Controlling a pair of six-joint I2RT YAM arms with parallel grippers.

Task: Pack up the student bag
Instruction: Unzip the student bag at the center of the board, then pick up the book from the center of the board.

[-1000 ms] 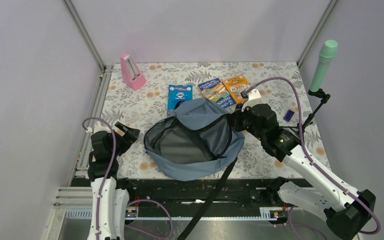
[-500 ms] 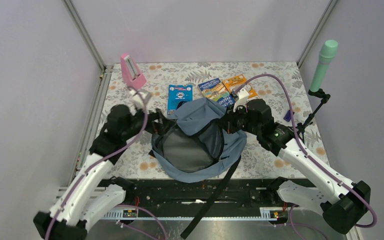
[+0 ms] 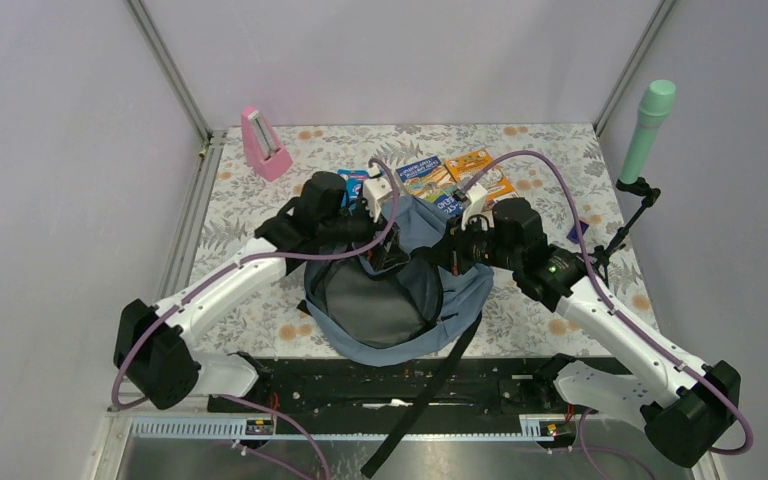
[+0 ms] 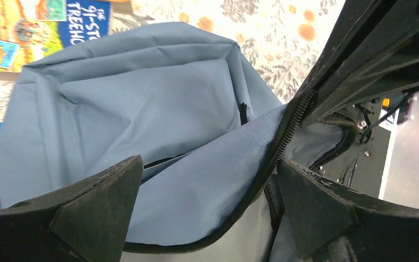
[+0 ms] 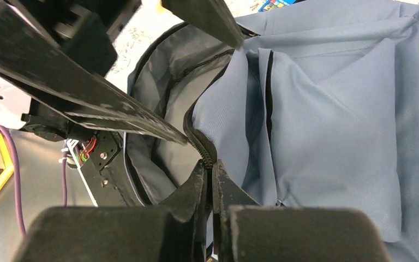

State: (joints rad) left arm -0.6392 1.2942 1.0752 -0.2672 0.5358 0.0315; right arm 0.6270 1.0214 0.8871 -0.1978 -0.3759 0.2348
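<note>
**A:** Where is the student bag [image 3: 380,300], and what room is left around it?

**B:** It lies mid-table, its mouth unzipped. Its near side reaches the table's [image 3: 250,200] near edge, and a black strap [image 3: 430,390] trails over that edge. Bare cloth runs along the left edge and by the near right corner. The far edge is crowded.

**A:** And the claws?

**B:** The left gripper [image 4: 207,169] hangs over the bag's mouth, spread wide and grasping nothing. The right gripper [image 5: 210,169] is clenched on the bag's zipper rim.

**A:** Count it out.

**B:** One bag. Three books lie just beyond it: a blue book [image 3: 352,180] partly behind the left arm, a treehouse book [image 3: 422,176] and an orange book [image 3: 480,168]. One pink wedge [image 3: 263,143] stands in the far left corner. One green cylinder [image 3: 648,118] on a stand and one small purple block [image 3: 578,230] are by the right edge.
</note>
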